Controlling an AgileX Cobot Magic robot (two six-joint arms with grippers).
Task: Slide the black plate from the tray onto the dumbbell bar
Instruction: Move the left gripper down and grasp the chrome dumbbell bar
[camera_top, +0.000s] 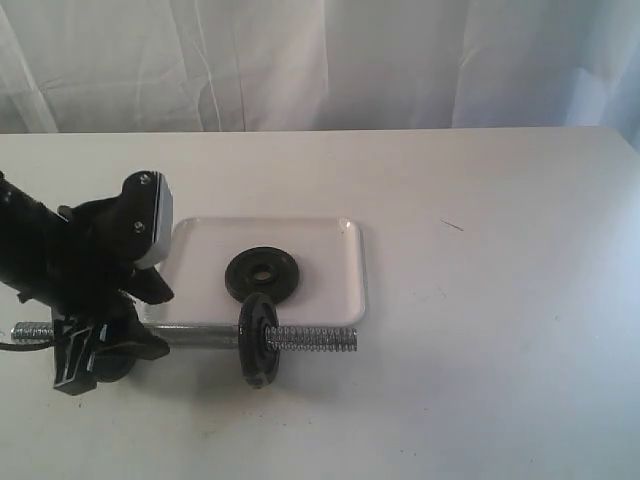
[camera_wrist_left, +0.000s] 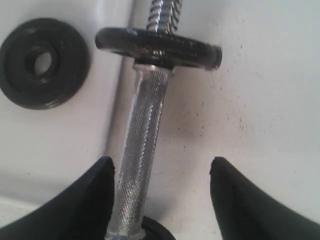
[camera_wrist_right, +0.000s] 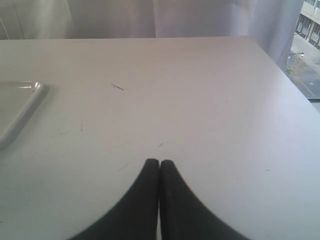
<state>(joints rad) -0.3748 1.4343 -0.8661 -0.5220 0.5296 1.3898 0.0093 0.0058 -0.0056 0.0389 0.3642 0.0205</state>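
The black plate (camera_top: 263, 273) lies flat inside the white tray (camera_top: 330, 240), also seen as the plate (camera_wrist_left: 44, 62) in the left wrist view. The chrome dumbbell bar (camera_top: 200, 336) lies on the table along the tray's front edge. One black disc (camera_top: 258, 340) stands threaded on the bar, and the same disc (camera_wrist_left: 160, 47) shows edge-on in the left wrist view. My left gripper (camera_wrist_left: 161, 165) is open and straddles the knurled bar (camera_wrist_left: 142, 145), which runs close beside one finger (camera_wrist_left: 95, 192). My right gripper (camera_wrist_right: 159, 163) is shut on nothing above bare table.
A second black disc's edge (camera_wrist_left: 157, 233) shows at the bar's near end under the left gripper. The left arm (camera_top: 70, 250) covers the tray's left side. A tray corner (camera_wrist_right: 22, 100) appears in the right wrist view. A white curtain hangs behind the table.
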